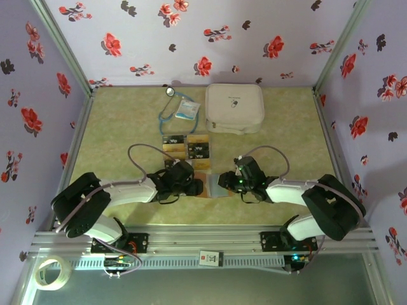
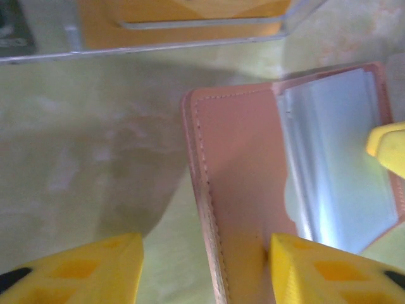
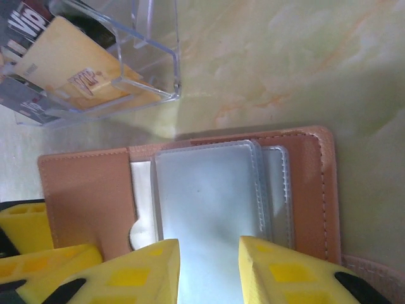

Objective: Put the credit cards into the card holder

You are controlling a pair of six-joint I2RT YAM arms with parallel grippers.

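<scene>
Left gripper (image 2: pixel 202 244): jaws apart, astride the left long edge of the card holder (image 2: pixel 240 171); one finger over bare table (image 1: pixel 127 127), the other at the leather flap; nothing clamped.
Right gripper (image 3: pixel 205 250): jaws at a narrow gap, poised over the clear pockets on the right half of the card holder; contact with the plastic impossible to tell.
Card holder: lying open and flat between the two grippers; pinkish-brown leather, greyish clear pockets face up.
Credit cards (image 1: pixel 187 147): black and gold, with white lettering, standing in a clear plastic box (image 3: pixel 158 63) just beyond the card holder, apart from it.
White case (image 1: pixel 234 108): well beyond the card holder, near the far wall.
Stethoscope (image 1: pixel 168 111) and white-blue packet (image 1: pixel 187 109): well beyond the card holder, slightly to its left.
Tape roll (image 1: pixel 52 272): far to the near left of the card holder, past the rail.
</scene>
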